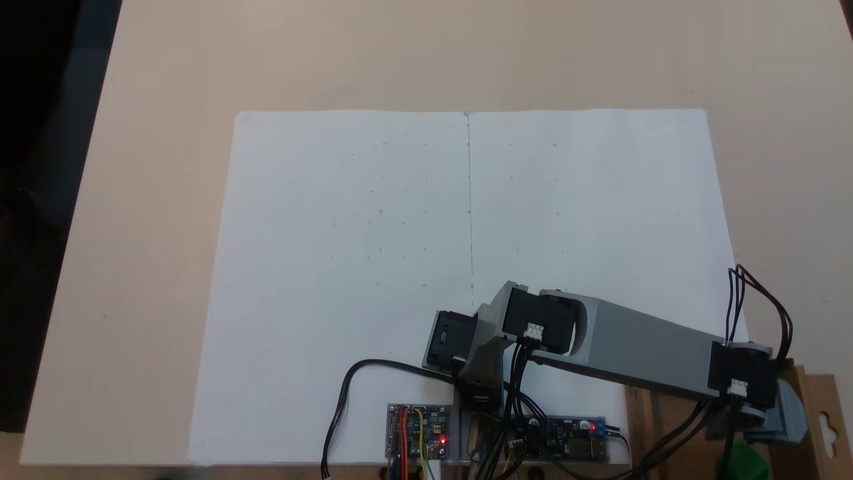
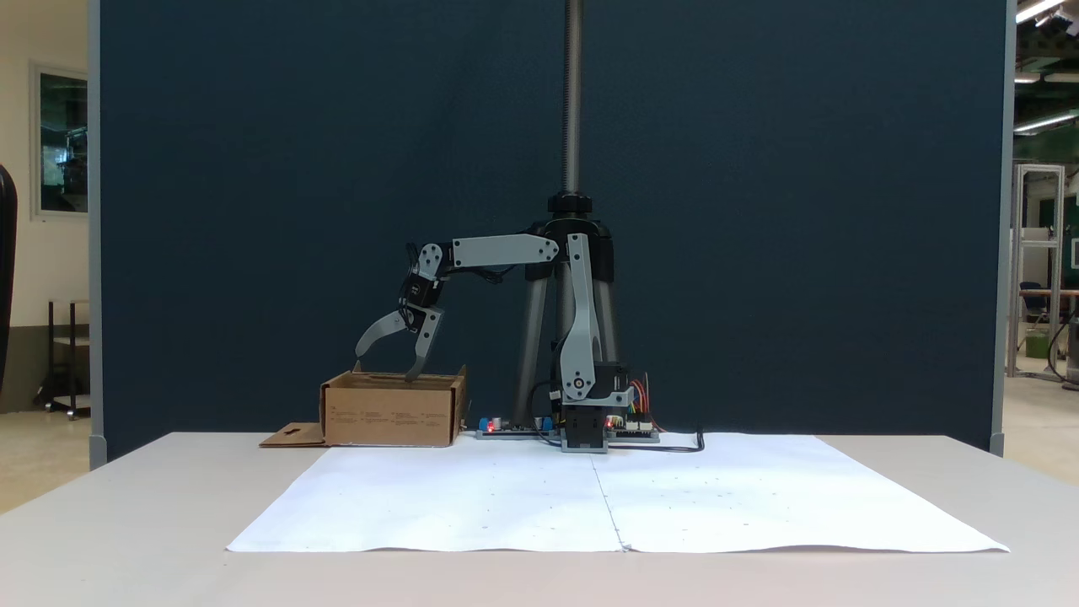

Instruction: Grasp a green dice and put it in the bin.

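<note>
Green dice (image 1: 745, 460), a small bright green cube with rounded edges, lies inside the shallow brown cardboard bin (image 2: 392, 413) and is seen in a fixed view at the lower right corner, partly covered by the arm's cables and cut by the picture edge. The bin's side flap with hang-hole cutout (image 1: 826, 420) lies flat on the worktop (image 2: 101, 523) beside the box wall; the same flap (image 2: 291, 436) extends to the left of the bin in the other fixed view. The grey and black hobby arm (image 2: 577, 337) stands on its base behind a white paper sheet (image 2: 624, 497), with its upper link upright and its forearm (image 2: 501, 251) reaching level toward the bin. The gripper (image 2: 386, 365) hangs directly above the bin opening with its fingers partly open and nothing between them. One finger (image 2: 375, 330) curves outward to the left, its tip just above the bin's rim; the other finger (image 2: 424, 347) points down, its tip at or just inside the top of the box. Two circuit boards (image 1: 420, 432) with lit red indicators sit at the arm's base, and black cables (image 1: 343, 400) run from them across the paper. A dark blue partition panel (image 2: 759, 211) stands behind the worktop, with a tripod column (image 2: 573, 93) rising behind the arm.
</note>
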Motion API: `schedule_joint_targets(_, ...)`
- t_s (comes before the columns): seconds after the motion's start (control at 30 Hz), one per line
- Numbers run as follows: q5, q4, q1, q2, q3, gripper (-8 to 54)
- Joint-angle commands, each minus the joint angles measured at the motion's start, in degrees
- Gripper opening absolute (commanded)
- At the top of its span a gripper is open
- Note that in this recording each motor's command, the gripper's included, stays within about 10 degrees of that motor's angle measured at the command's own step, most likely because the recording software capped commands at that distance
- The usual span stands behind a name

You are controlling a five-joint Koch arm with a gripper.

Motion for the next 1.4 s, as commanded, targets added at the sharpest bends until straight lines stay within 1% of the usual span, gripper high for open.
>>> schedule_joint_targets(0.0,-4.5,-0.5,-1.0,1.8,-0.3,43.8)
schedule_joint_targets(0.1,-3.8,-0.8,-2.7,3.8,-0.4,43.1)
schedule_joint_targets(0.33,9.1,-2.2,-15.2,10.4,-3.9,43.1)
schedule_joint_targets(0.57,16.3,-3.9,-28.5,14.4,-4.7,43.2)
schedule_joint_targets(1.07,17.9,-6.8,-55.0,15.7,-4.7,43.2)
schedule_joint_targets(1.17,17.9,-6.8,-62.5,15.9,-4.6,43.3)
schedule_joint_targets(1.2,17.9,-6.8,-69.1,15.9,-4.6,43.6)
schedule_joint_targets(1.37,17.9,-6.9,-81.0,15.7,-4.6,43.6)
